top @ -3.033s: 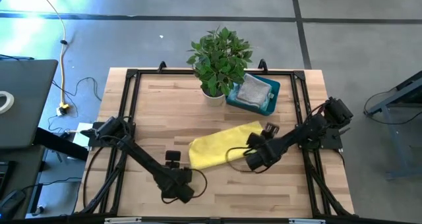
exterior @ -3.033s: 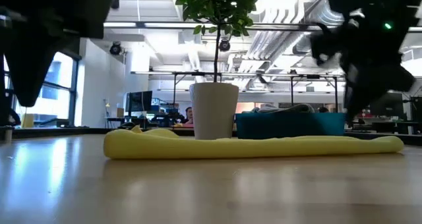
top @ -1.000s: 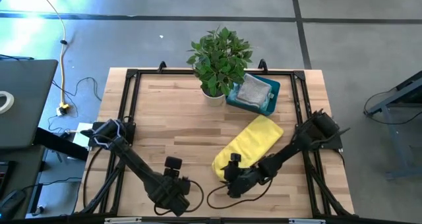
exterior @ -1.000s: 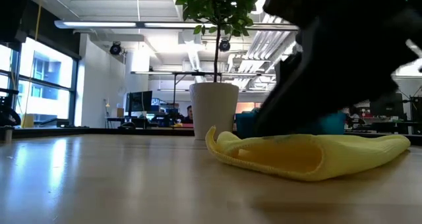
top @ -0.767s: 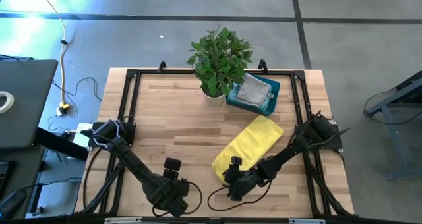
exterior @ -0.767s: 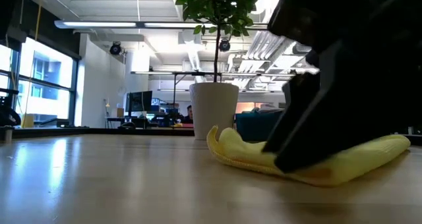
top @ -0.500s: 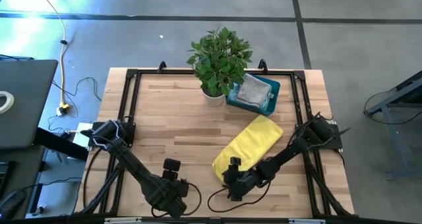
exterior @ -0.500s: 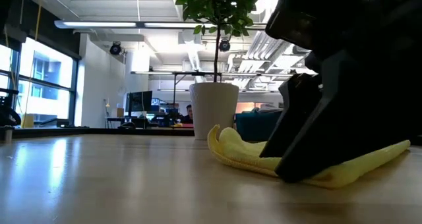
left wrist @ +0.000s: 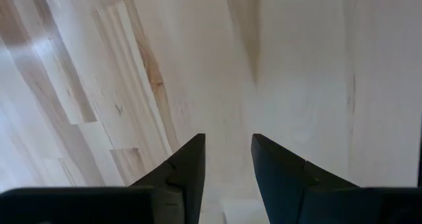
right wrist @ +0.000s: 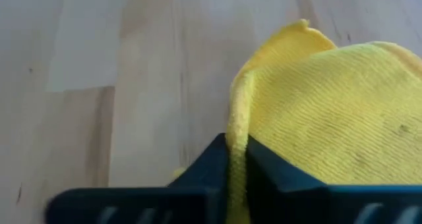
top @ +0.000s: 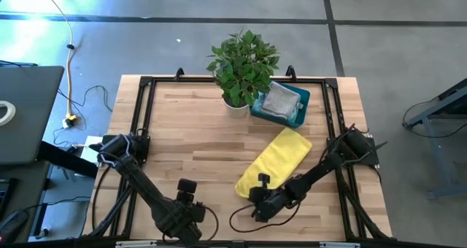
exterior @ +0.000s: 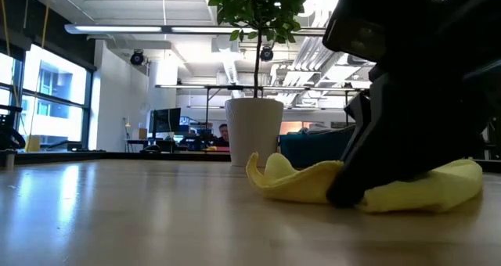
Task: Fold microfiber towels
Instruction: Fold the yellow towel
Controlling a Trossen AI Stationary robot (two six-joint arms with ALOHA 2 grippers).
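Currently the right end effector point(right wrist: 237, 159) pinches the near corner of the yellow towel point(top: 273, 163), which lies diagonally on the bench point(top: 190, 135) right of centre. Left end effector point(left wrist: 227, 159) hovers over bare wood near the front edge, fingers narrowly parted, holding nothing.

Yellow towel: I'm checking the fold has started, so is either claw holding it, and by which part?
Yes. The right claw is shut on the yellow towel, pinching its near-end edge. The left claw is open over bare table, holding nothing.
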